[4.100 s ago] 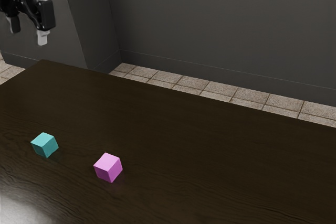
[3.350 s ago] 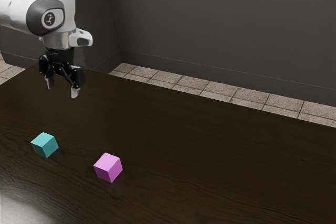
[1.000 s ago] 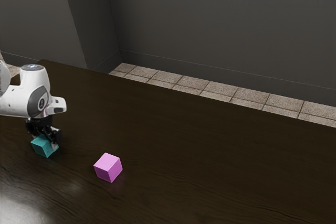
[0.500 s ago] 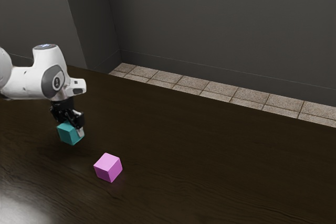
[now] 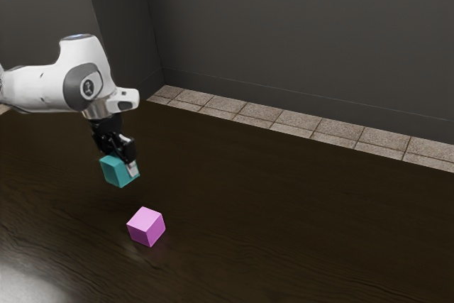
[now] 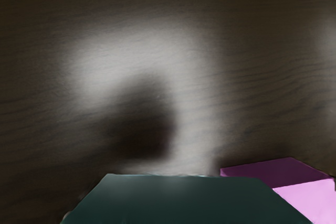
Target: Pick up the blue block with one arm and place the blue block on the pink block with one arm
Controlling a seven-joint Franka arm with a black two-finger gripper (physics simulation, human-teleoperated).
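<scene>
Once lifted off table (image 5: pixel 298 204) w/ gripper (image 5: pixel 120 164) clamped on it, blue block (image 5: pixel 115 173) nears pink block (image 5: pixel 146 226); placement next.

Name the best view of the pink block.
Exterior view: the pink block sits whole on the table, three faces visible. The wrist view catches part of it, cut off at the edge, beside the blue block.

White rounded arm (image 5: pixel 39 90), grey round joint cap (image 5: pixel 84 86), black hand (image 5: pixel 120 167), pale fingertip (image 5: pixel 133 170)
</scene>
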